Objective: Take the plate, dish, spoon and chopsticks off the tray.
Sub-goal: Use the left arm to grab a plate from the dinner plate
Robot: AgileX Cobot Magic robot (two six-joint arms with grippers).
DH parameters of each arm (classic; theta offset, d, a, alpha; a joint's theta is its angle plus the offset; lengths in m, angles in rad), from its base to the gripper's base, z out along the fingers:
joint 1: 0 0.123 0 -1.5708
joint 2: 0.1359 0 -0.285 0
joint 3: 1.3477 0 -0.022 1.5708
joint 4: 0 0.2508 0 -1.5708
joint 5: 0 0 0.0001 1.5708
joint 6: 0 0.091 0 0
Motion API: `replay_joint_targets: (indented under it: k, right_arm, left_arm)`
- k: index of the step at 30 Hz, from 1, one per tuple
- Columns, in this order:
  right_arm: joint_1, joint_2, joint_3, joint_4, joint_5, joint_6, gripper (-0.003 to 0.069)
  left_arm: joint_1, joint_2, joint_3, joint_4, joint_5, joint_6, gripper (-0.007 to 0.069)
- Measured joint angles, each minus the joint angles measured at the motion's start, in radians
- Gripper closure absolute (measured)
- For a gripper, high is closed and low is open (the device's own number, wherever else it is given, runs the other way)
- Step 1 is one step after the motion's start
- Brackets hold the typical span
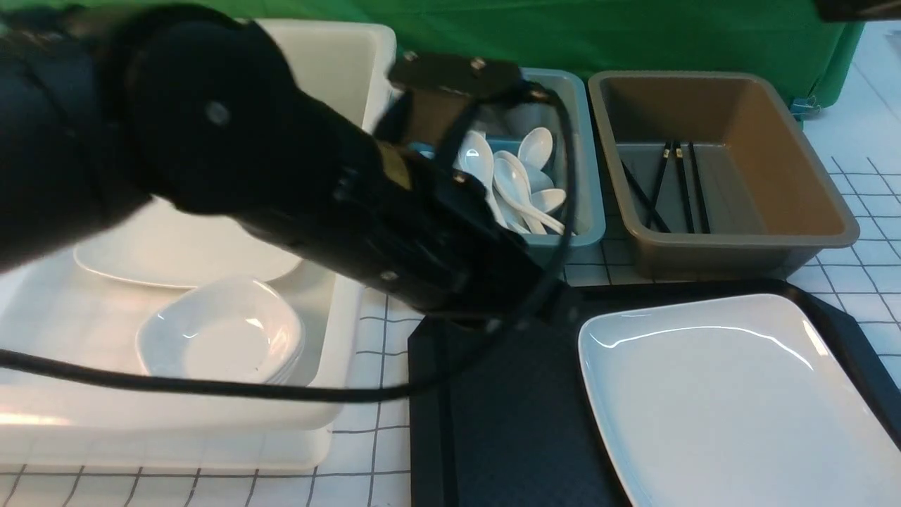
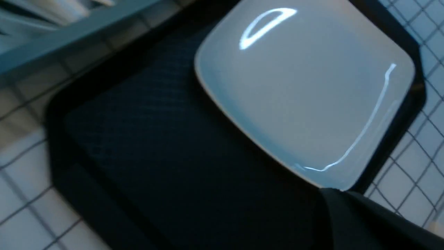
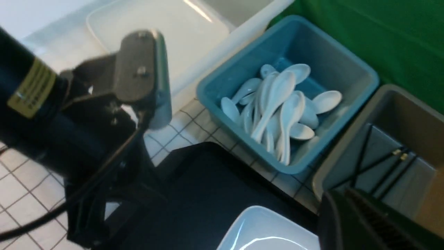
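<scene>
We list: plate (image 1: 739, 401) on the right half of the tray (image 1: 507, 422), corner near the rim, open floor to its left. Spoons (image 1: 521, 183) in blue bin (image 1: 588, 211), chopsticks (image 1: 676, 186) in brown bin (image 1: 788, 162). Left gripper (image 2: 333, 198) and right gripper (image 3: 333, 205): jaws together.

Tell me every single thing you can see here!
tray: one, black, front right.
plate: one, white, on the tray's right side.
white bin: one, white, left.
second plate: one, white, in white bin.
small dishes: stack, white, same bin, nearer.
blue bin: one, blue, behind tray.
spoons: many, white, in blue bin.
brown bin: one, brown, beside blue bin.
chopsticks: several, black, in brown bin.
backdrop: one, green, at back.
left arm: one, black, reaching over tray's left end.
</scene>
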Motion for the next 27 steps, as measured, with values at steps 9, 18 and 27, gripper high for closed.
replay_joint_targets:
  k: [9,18,27]
  right_arm:
    - [0.000,-0.274,0.414,-0.107,0.004,0.183,0.0649]
    - [0.000,-0.507,0.714,-0.097,0.013,0.387,0.0649]
    - [0.000,-0.539,0.733,-0.034,0.014,0.409,0.0649]
  left_arm:
    - [-0.045,0.273,-0.181,-0.027,0.058,-0.035,0.0398]
    - [-0.029,0.560,-0.448,0.059,0.072,-0.103,0.0092]
    - [0.044,0.722,-0.560,0.057,0.076,-0.132,0.0070]
